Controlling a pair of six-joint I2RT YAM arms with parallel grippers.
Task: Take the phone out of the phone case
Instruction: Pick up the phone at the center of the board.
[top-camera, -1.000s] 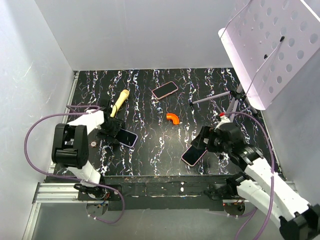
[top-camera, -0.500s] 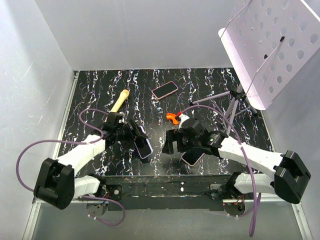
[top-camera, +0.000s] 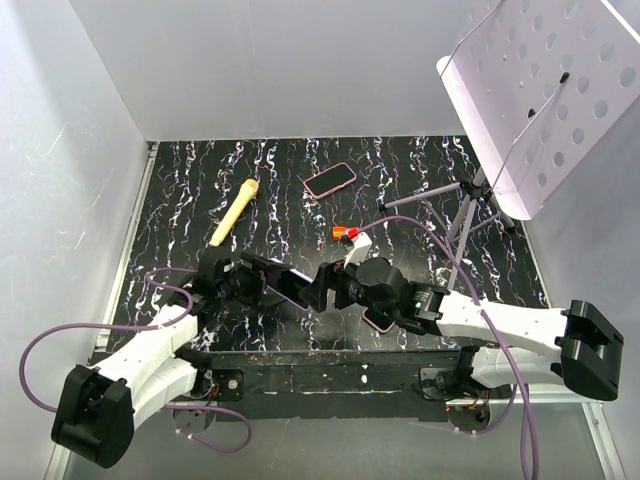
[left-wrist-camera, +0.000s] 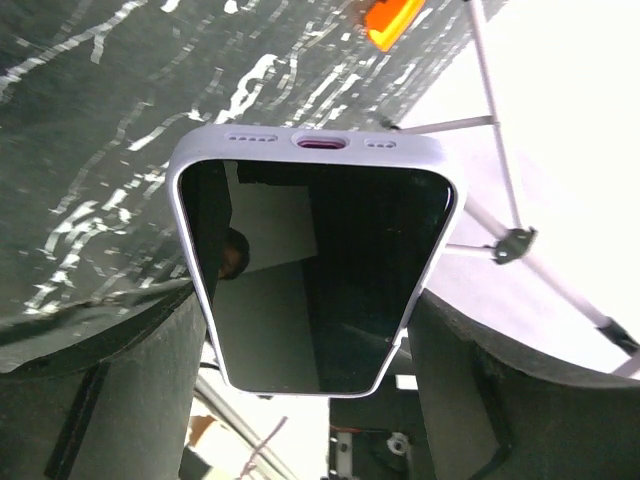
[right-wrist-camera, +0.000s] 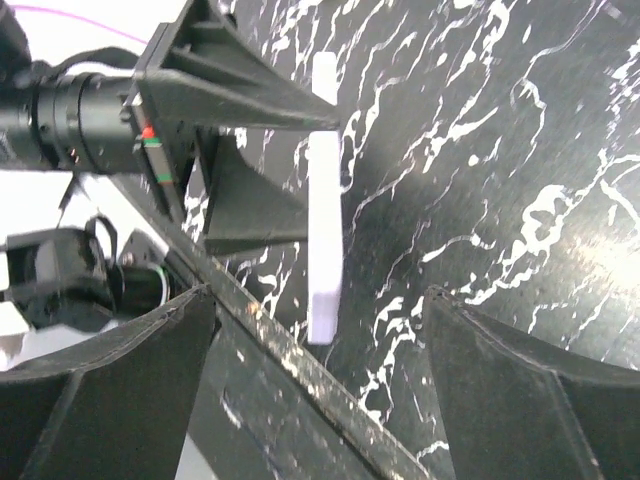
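Observation:
My left gripper (top-camera: 262, 283) is shut on the long sides of the lavender phone case (left-wrist-camera: 310, 143), which it holds off the table near the front edge. The phone (left-wrist-camera: 320, 270) sits inside the case, its dark screen facing the left wrist camera. In the right wrist view the phone case (right-wrist-camera: 324, 200) shows edge-on, its free end pointing into the gap of my right gripper (right-wrist-camera: 320, 350). My right gripper (top-camera: 322, 288) is open, its fingers (right-wrist-camera: 540, 400) standing wide on either side without touching the case.
A pink-cased phone (top-camera: 330, 180) lies at the back, and another phone (top-camera: 378, 321) is partly under my right arm. An orange piece (top-camera: 345, 233) and a yellow-handled tool (top-camera: 233, 212) lie mid-table. A tripod (top-camera: 462, 205) with a white perforated panel (top-camera: 540, 90) stands at the right.
My left arm has lifted the cased phone and carried it towards the centre front. My right arm has swung left from the phone on the table to face the held case.

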